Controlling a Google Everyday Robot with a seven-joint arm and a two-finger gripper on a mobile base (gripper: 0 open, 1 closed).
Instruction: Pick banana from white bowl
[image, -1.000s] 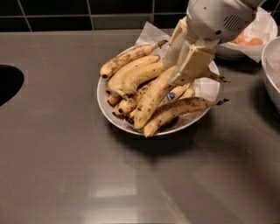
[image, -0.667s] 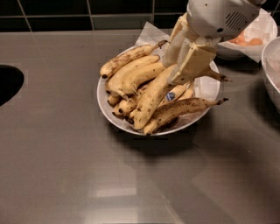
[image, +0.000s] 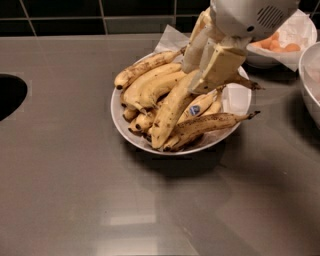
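desk (image: 75, 190): grey, is filling the view; dark tiled wall is running along its far edge
white bowl (image: 116, 114): is sitting right of centre, toward the far edge; is carrying a heap of bananas on white paper (image: 235, 100)
gripper (image: 196, 79): is hanging down from the far right corner over the bowl's far-right part, right at the upper end of the banana; can't tell if it is clamping or loose
second bowl (image: 307, 85): is poking in at the right edge, mostly cut off
small bowl (image: 262, 60): paper-lined, is holding orange fruits at the far right corner, partly behind the gripper
banana (image: 170, 112): long, freckled; is lying on top of the heap in the white bowl, dark tip pointing toward the near edge, upper end reaching up to the gripper
streaked banana (image: 210, 122): is lying along the bowl's near side, thin stem pointing toward the right edge
sticker banana (image: 197, 109): blue label, is lying just right of the banana, touching it
dark opening (image: 9, 95): is showing at the left edge, well apart from the bowl
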